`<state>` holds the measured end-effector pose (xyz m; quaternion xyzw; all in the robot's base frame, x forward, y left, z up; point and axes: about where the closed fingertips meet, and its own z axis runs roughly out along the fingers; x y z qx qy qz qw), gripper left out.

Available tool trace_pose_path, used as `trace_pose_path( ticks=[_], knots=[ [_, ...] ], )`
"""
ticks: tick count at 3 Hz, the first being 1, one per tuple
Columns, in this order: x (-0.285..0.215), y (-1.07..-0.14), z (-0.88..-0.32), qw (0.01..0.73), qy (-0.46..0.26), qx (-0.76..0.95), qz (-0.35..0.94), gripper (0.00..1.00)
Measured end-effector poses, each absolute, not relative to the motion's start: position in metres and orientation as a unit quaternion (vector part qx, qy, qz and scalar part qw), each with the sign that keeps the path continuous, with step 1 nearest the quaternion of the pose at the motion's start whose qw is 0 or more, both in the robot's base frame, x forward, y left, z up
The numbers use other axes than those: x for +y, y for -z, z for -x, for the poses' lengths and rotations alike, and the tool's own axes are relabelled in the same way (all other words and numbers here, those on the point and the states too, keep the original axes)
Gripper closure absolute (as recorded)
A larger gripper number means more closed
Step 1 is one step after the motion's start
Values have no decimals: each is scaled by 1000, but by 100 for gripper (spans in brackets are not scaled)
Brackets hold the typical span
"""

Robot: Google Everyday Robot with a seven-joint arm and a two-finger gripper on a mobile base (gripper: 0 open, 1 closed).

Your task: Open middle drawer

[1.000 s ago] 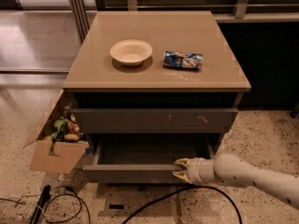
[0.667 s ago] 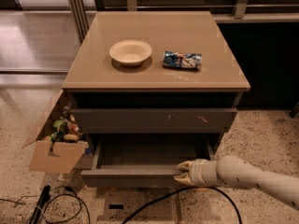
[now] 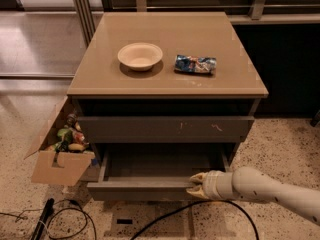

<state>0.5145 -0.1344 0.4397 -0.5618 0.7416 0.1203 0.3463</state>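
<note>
The middle drawer (image 3: pixel 145 188) is pulled well out of the tan-topped cabinet (image 3: pixel 165 79), and its smooth grey inside (image 3: pixel 160 164) holds nothing. Its plain dark front faces me low in the camera view. My gripper (image 3: pixel 193 185) sits at the right part of that front, coming in from the lower right on a pale arm (image 3: pixel 265 188). Its cream fingertips (image 3: pixel 196 177) straddle the front's top rim, one above and one below. Above it, the drawer front with pale scratch marks (image 3: pixel 165 129) stays closed.
A cream bowl (image 3: pixel 140 56) and a blue drink can (image 3: pixel 195 64) lie on the cabinet top. An open cardboard box (image 3: pixel 60 159) of items leans at the cabinet's left side. Black cables (image 3: pixel 70 219) run across the speckled floor below the drawer.
The middle drawer has slid a little further out toward me, and my gripper has moved back with its front edge.
</note>
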Motion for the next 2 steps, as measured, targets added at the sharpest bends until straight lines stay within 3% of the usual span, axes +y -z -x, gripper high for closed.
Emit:
trace_pose_path(
  ticks=[2],
  knots=[
    [-134,-440,-515,346,-120,742,562,35]
  ],
)
